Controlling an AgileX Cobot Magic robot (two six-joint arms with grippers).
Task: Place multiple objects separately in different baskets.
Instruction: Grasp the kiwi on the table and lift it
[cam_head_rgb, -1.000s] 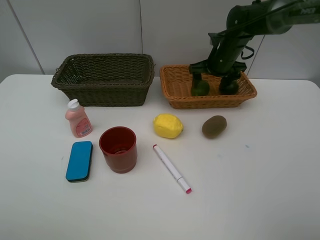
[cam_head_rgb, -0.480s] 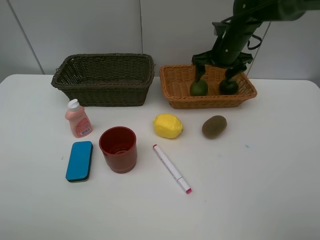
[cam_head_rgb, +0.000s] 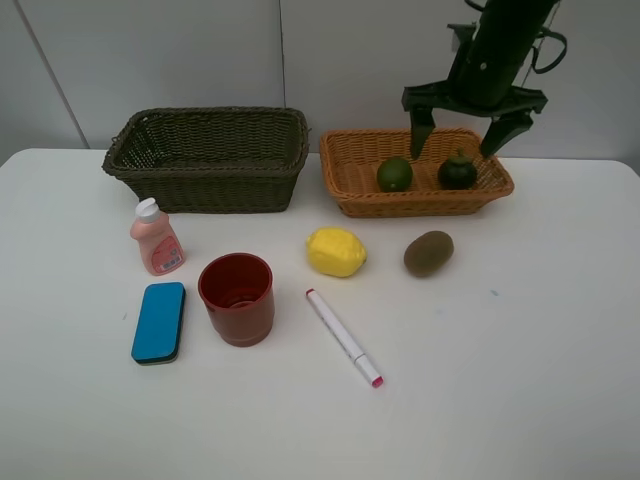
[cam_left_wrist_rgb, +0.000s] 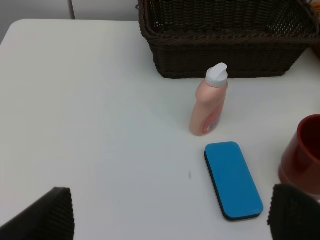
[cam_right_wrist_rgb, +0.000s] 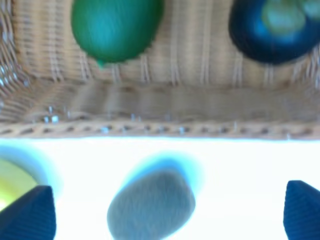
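R end effector (cam_head_rgb: 458, 141) wide open, holds nothing. Just below it, lime (cam_head_rgb: 394, 174) & mangosteen (cam_head_rgb: 458, 171) lie in the orange basket (cam_head_rgb: 420, 205). L end effector (cam_left_wrist_rgb: 170, 220) open too, empty; blue eraser (cam_left_wrist_rgb: 233, 180) on tabletop (cam_left_wrist_rgb: 100, 125) ahead of it.

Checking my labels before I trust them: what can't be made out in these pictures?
Dark basket floor: exterior high view, partly hidden by its near wall.
Red cup: left wrist view, cut off by the edge.
Lemon: right wrist view, blurred and cut off.
Pink bottle label: too small to read.
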